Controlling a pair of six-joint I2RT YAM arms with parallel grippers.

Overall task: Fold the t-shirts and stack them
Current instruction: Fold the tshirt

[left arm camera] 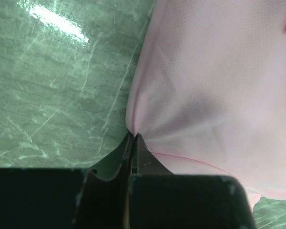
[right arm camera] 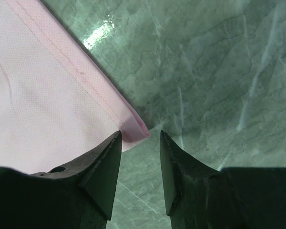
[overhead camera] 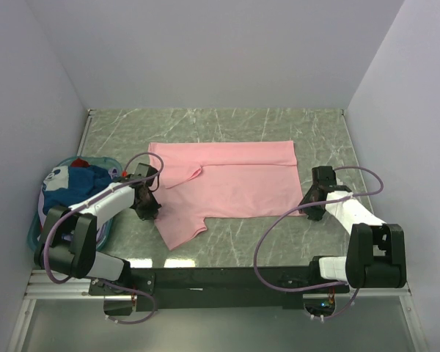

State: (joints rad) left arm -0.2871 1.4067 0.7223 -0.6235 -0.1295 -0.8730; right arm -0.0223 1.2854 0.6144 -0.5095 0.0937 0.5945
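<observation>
One green marbled table [overhead camera: 227,125] carries everything. Across its middle lies the pink t-shirt [overhead camera: 235,183], plain and mostly flat. A short sleeve juts from its near-left part and a raised fold creases the cloth close to its left end.

Left of that shirt sits a teal basket [overhead camera: 34,236], holding the other t-shirts [overhead camera: 73,187] bunched together in blue, white and a bit of red.

At the shirt's left edge the left gripper [left arm camera: 134,138] has its jaws clamped on the fabric, with puckers fanning out from the pinch. At the shirt's near-right corner the right gripper [right arm camera: 140,136] has its jaws parted. One fingertip is at the hemmed corner, which lies in the gap — nothing is gripped.
</observation>
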